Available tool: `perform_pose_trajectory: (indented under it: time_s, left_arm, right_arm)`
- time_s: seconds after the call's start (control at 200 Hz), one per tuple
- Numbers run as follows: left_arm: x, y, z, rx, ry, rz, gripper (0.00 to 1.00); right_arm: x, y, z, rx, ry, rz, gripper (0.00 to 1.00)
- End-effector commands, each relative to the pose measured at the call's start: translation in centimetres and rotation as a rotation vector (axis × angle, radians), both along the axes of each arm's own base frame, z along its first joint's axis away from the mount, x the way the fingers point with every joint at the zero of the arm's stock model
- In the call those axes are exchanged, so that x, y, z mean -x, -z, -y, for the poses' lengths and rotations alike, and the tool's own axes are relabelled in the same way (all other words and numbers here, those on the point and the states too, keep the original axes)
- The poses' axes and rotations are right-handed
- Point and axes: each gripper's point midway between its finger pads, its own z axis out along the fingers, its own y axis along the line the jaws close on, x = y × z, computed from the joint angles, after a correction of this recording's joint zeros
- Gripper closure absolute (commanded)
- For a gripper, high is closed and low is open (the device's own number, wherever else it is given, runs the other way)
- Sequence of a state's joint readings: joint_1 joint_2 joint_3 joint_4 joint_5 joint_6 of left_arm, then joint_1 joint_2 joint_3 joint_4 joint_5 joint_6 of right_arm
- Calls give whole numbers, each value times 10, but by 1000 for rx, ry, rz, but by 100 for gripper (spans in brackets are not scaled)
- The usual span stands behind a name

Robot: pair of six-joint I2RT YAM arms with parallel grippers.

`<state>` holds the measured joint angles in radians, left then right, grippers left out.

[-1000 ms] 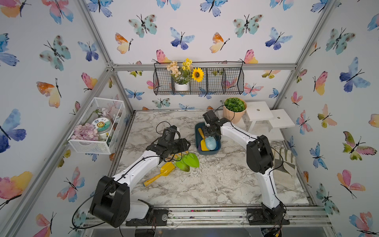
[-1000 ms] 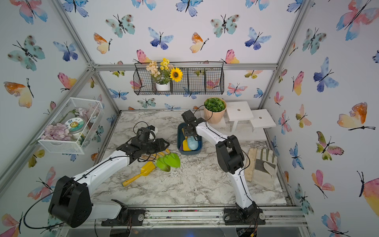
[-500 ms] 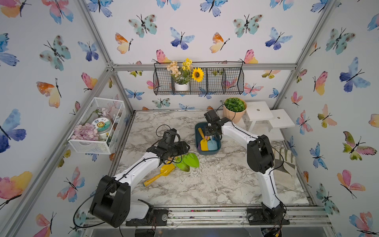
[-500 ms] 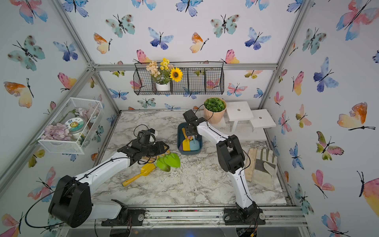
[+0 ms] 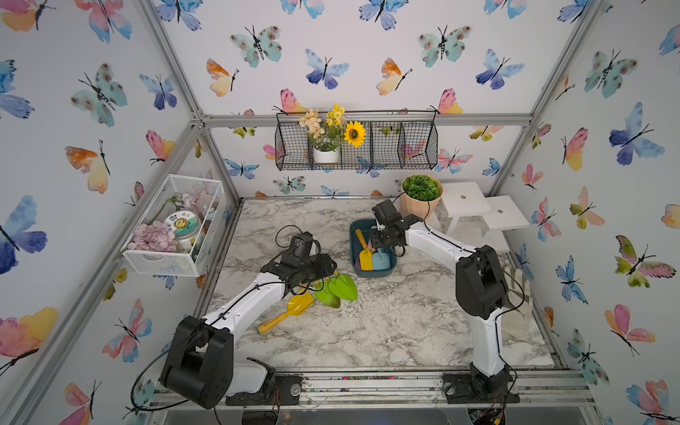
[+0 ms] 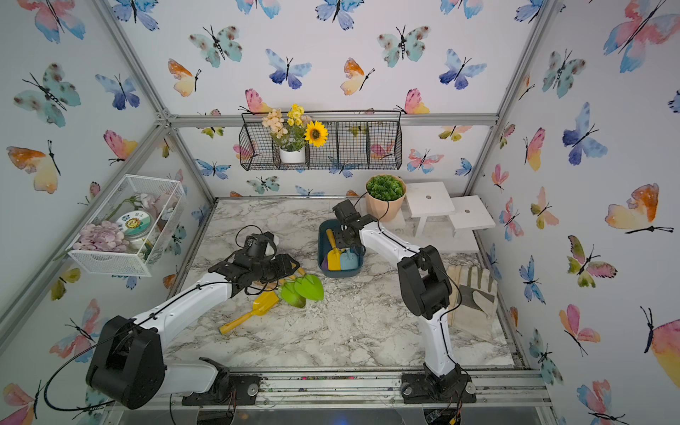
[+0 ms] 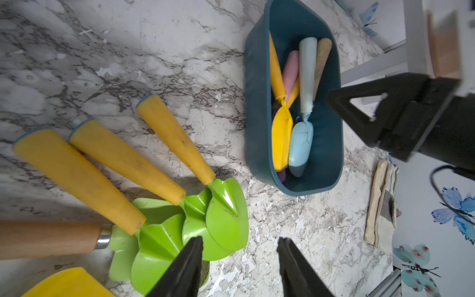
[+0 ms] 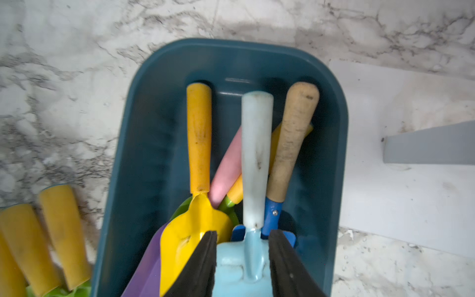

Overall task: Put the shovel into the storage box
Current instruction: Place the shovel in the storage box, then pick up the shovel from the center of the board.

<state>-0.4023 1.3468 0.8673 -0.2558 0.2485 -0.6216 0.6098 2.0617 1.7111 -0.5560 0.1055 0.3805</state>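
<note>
- The storage box (image 5: 373,273) sits on the marble tabletop (image 5: 386,323), right of centre and toward the far side, just near-left of a potted plant (image 5: 421,193).
- The light blue shovel (image 8: 257,154) lies inside the box with its handle toward the far end. Beside it are a yellow shovel (image 8: 199,144), a wooden-handled blue shovel (image 8: 293,144) and a pink handle (image 8: 228,174).
- The right end effector (image 8: 243,232) hangs over the box. Its jaws stand apart on either side of the light blue shovel's neck, with a gap on each side.
- The left end effector (image 7: 240,239) hovers low, left of the box, jaws apart and holding nothing.
- The green shovels (image 7: 221,216) lie fanned on the tabletop near-left of the box, and a yellow scoop (image 5: 290,311) lies just near-left of them.
</note>
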Motion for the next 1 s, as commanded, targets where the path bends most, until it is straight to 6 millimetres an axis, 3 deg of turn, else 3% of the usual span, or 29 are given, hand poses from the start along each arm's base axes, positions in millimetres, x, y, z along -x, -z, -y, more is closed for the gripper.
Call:
perform_pose_trajectory:
  time_s: [0.0, 0.451, 0.996]
  left_arm:
    - [-1, -4, -17, -38, -61, -10, 47]
    - [14, 8, -47, -95, -172, -76, 49]
    - [44, 29, -87, -120, -403, -176, 52]
  right_arm:
    - [7, -23, -10, -88, -54, 24, 61]
    - [49, -41, -21, -160, -192, 32, 59]
    - [95, -44, -34, -242, -338, 15, 55]
